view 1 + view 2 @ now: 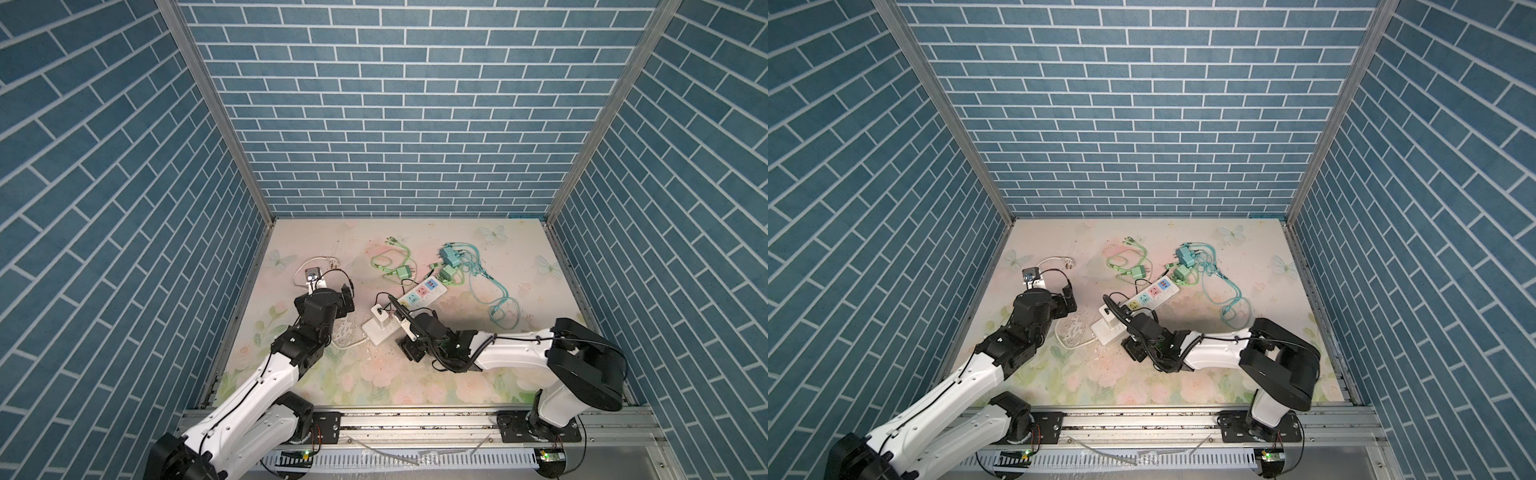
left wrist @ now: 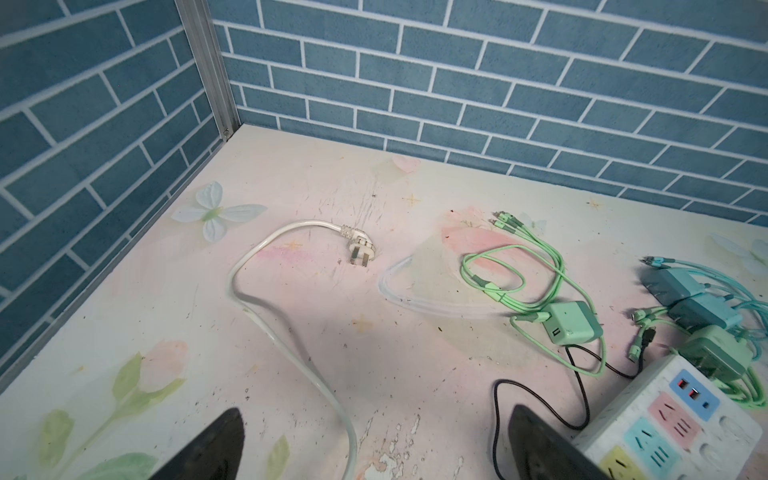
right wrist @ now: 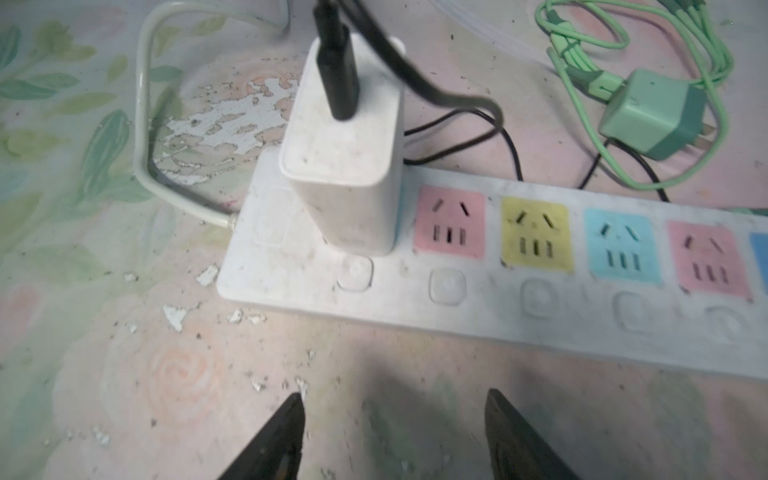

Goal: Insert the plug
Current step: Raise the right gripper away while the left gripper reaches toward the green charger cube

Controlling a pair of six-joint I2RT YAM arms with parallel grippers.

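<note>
power strip (image 3: pixel 498 332): white matt plastic, scuffed | white charger (image 3: pixel 345 174): smooth plastic, dusty | table cover (image 3: pixel 187 374): printed, matt, flaking | black cable (image 2: pixel 584 399): smooth plastic sheath | green charger (image 2: pixel 571 322): matt plastic | corner post (image 2: pixel 208 62): brushed metal

In both top views the whole cell is seen from high above its near edge, looking steeply down on the tabletop (image 1: pixel 374 374) and facing the brick-patterned back wall (image 1: pixel 395 104). The left wrist view is taken low and close over the tabletop and is turned toward the far left corner, where a white corded plug (image 2: pixel 360 251) lies. The right wrist view is set nearer still, aimed at the power strip (image 3: pixel 498 307) and white charger (image 3: pixel 345 174). The power strip is shared by all four views.
</note>
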